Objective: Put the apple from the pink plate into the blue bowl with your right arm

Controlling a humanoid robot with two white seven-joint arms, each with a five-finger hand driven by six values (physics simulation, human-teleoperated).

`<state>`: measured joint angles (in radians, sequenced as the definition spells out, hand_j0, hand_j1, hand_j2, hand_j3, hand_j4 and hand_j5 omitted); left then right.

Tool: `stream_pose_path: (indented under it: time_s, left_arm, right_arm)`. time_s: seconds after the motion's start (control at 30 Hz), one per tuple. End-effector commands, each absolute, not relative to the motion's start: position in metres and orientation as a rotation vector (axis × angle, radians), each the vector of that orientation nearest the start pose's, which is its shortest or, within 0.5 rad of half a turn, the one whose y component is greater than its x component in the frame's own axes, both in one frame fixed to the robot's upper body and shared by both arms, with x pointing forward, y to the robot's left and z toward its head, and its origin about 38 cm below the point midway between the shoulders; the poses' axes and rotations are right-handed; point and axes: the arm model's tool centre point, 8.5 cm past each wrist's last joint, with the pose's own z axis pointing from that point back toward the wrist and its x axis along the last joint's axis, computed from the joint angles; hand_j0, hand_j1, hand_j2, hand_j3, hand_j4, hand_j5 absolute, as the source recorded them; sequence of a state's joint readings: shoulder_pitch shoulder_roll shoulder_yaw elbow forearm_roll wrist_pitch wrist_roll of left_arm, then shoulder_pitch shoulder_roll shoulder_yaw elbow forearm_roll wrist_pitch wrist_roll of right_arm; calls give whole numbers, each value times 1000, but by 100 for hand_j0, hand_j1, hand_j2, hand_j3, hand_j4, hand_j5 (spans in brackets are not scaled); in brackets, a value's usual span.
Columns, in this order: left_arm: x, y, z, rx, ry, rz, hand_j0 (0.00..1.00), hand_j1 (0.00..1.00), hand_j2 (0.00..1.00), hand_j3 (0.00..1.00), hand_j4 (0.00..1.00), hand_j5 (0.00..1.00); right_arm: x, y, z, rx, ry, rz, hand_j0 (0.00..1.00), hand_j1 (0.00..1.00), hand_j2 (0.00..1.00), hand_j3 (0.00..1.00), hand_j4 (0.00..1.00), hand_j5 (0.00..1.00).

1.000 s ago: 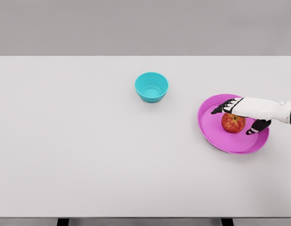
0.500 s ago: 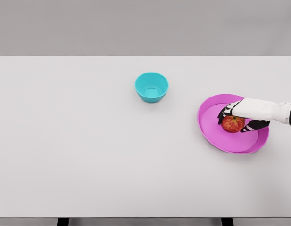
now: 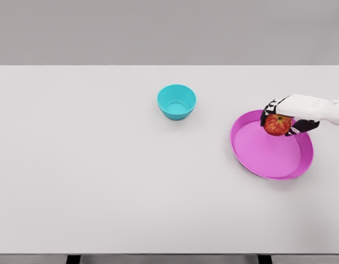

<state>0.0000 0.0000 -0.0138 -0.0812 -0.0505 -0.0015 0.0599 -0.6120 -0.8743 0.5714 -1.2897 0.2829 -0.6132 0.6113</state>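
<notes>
Reaching in from the right edge of the counter (image 3: pixel 103 181), we are holding the apple (image 3: pixel 277 125) in our right hand (image 3: pixel 290 113), with the dark fingers (image 3: pixel 267 111) curled and clamped around its top and sides. The apple is sitting in that grip over the far rim of the pink plate (image 3: pixel 268 157), and it is looking clear of the plate's floor, though we cannot tell for certain whether it is touching the rim. The plate is lying near the counter's right edge. The blue bowl (image 3: pixel 176 102) is standing upright well apart from it, toward the counter's far edge and close to the middle of its width.
</notes>
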Motion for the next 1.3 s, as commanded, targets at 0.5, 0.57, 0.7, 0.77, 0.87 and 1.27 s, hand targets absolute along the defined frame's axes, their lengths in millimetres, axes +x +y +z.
stream_pose_path:
  time_s: [0.5, 0.57, 0.7, 0.77, 0.87, 1.27]
  left_arm:
    - [29, 276, -262, 148, -82, -66, 100, 100, 100, 100, 100, 100]
    - [29, 276, -262, 147, -82, -66, 100, 100, 100, 100, 100, 100]
    - [29, 276, -262, 148, -82, -66, 100, 100, 100, 100, 100, 100]
    - [29, 276, -262, 148, -82, -66, 100, 100, 100, 100, 100, 100]
    - [29, 276, -262, 148, -82, -66, 100, 100, 100, 100, 100, 100]
    - [29, 276, -262, 148, -82, -66, 100, 100, 100, 100, 100, 100]
  right_arm:
    - [470, -309, 225, -323, -1455, 1931, 52, 52, 52, 52, 52, 52]
    - [476, -304, 225, -315, -1468, 1918, 52, 52, 52, 52, 52, 52]
    - [489, -297, 222, -299, -1481, 1876, 52, 52, 52, 52, 52, 52]
    - [494, -290, 224, -292, -1495, 1867, 52, 52, 52, 52, 52, 52]
    - [499, -285, 223, -280, -1505, 1850, 49, 49, 49, 49, 49, 49]
    - [513, -249, 217, -221, -1552, 1824, 46, 46, 46, 46, 46, 46]
